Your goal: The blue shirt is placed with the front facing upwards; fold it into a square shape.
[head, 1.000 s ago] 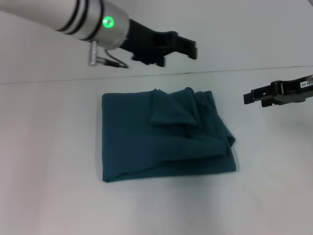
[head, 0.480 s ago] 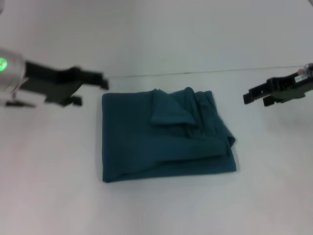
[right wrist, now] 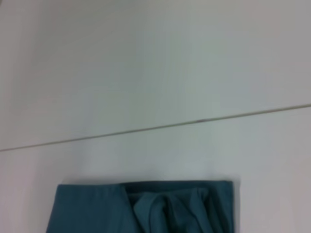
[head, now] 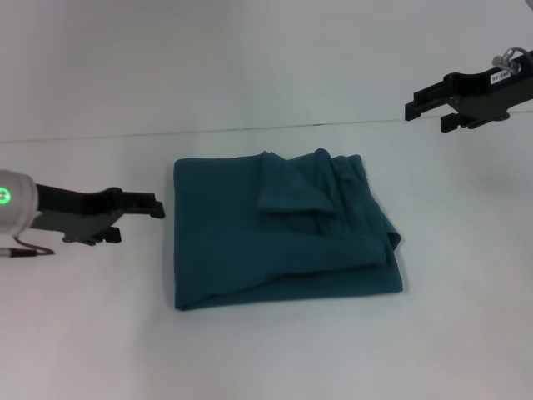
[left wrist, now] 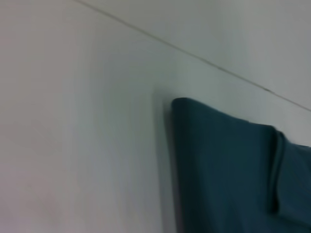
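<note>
Left gripper [head: 154,207] sits low, just left of the blue shirt [head: 279,237], not touching it. Its fingers are apart.

Blue shirt is mid-desk [head: 83,333], partly folded into a compact, roughly square bundle. Its left edge is straight; the right side is rumpled, with a loose flap and bunched folds near the far right corner. No lettering shows.

Right gripper [head: 410,108] is up high, beyond the shirt's far right corner, well apart from it. Finger state there: apart too.

Judgement: fold is not done yet, both arms clear. To finish well, bring the left gripper to the cloth's left edge and grip it carefully so nothing snags or drags the bundle; also flatten the rumpled right side so the outline squares up.

Count: one shirt, two grippers, one desk.
</note>
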